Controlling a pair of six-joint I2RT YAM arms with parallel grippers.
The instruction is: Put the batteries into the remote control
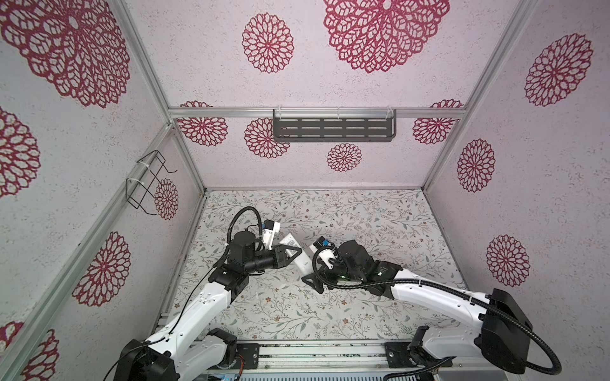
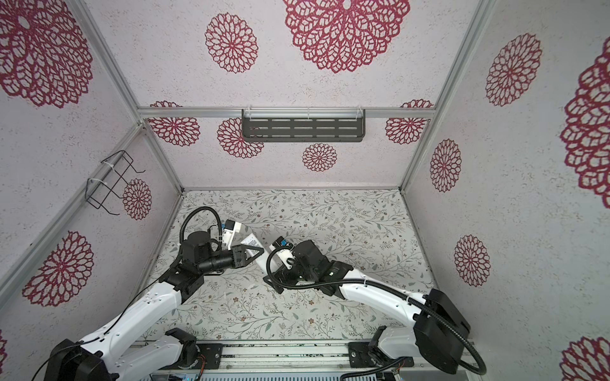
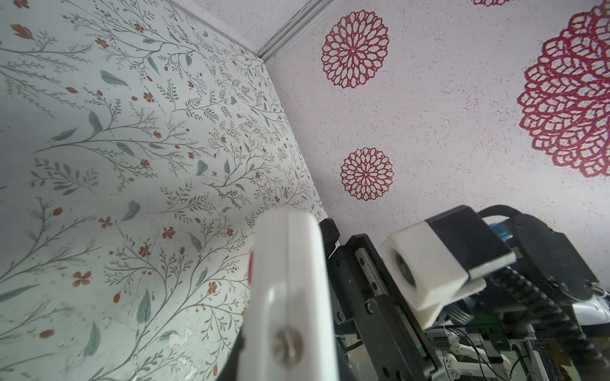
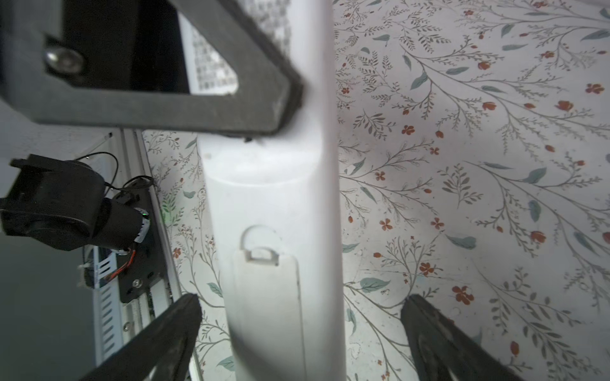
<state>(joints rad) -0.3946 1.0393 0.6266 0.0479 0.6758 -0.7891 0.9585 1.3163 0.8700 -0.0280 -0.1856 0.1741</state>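
1. The booth has pale walls [image 1: 330, 82] printed with red rosettes, and the table [image 1: 379, 231] has a leafy floral print.
2. The left claw [image 1: 294, 253] is clamped across the remote [image 1: 302, 262] and holds it off the table at a tilt, as both top views show.
3. In the right wrist view the remote's plain white back faces the camera, and the left claw's grey finger [image 4: 231, 105] presses against it.
4. The right claw [image 4: 300, 300] stands wide apart. Its dark fingers [image 4: 171, 330] flank the remote's free end, one on each side, and neither touches it.
5. The battery cover [image 4: 267, 297] lies between those fingers, seated on the remote, with its latch toward the left claw.
6. The two claws are near each other along the remote.
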